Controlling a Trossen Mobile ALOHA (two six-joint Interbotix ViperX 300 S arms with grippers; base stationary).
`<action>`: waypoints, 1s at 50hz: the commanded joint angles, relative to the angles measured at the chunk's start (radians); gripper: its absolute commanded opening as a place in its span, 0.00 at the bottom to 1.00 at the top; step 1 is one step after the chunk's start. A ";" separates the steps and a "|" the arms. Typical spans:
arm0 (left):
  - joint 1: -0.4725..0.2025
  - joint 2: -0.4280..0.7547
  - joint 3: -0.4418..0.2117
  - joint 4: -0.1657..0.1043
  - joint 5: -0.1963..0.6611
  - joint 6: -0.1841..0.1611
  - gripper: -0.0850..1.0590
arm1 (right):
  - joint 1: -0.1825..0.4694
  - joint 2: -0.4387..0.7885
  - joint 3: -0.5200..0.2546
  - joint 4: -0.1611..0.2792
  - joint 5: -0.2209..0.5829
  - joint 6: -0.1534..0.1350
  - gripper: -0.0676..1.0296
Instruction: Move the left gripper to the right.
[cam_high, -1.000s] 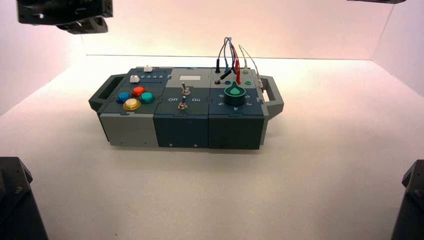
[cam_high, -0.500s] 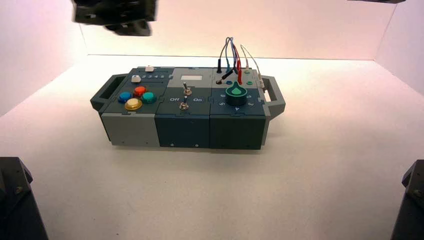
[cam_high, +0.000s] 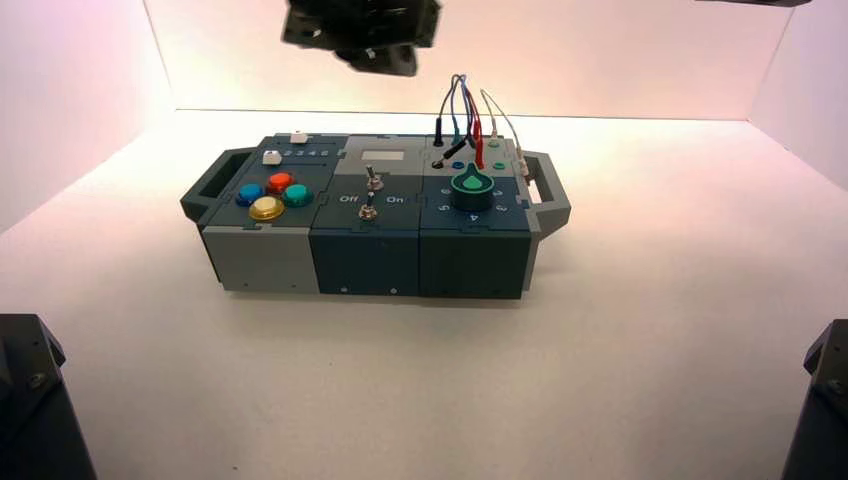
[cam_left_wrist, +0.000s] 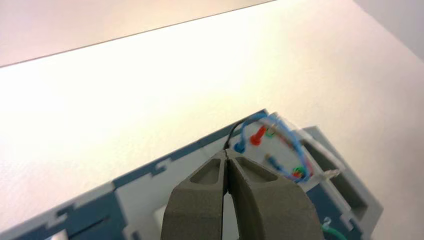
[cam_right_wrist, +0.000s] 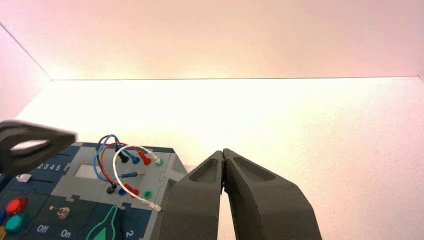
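My left gripper (cam_high: 372, 50) is a black blocky head hanging high above the back of the box (cam_high: 370, 255), over its middle module. In the left wrist view its fingertips (cam_left_wrist: 227, 155) are shut and empty above the wire panel (cam_left_wrist: 270, 145). It also shows in the right wrist view (cam_right_wrist: 30, 145) at the left edge, blurred. My right gripper (cam_right_wrist: 223, 152) is shut and empty, held beside the box's right end; in the high view only a dark sliver (cam_high: 740, 2) of it shows at the top right.
The box bears coloured buttons (cam_high: 270, 193) on the left, two toggle switches (cam_high: 369, 195) in the middle, and a green knob (cam_high: 470, 187) with plugged wires (cam_high: 465, 110) on the right. Black arm blocks stand at the front corners (cam_high: 35, 400) (cam_high: 820, 400).
My left gripper has moved right, from the far top left to above the box's middle. The box and the right arm have not moved.
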 joint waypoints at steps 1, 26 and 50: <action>-0.037 0.018 -0.064 0.000 0.002 0.000 0.05 | -0.002 0.005 -0.015 -0.002 -0.011 0.000 0.04; -0.051 0.041 -0.092 0.000 0.026 0.006 0.05 | -0.002 0.008 -0.015 -0.002 -0.011 -0.002 0.04; -0.052 0.032 -0.091 0.000 0.028 0.006 0.05 | -0.002 -0.005 -0.015 -0.002 -0.002 0.000 0.04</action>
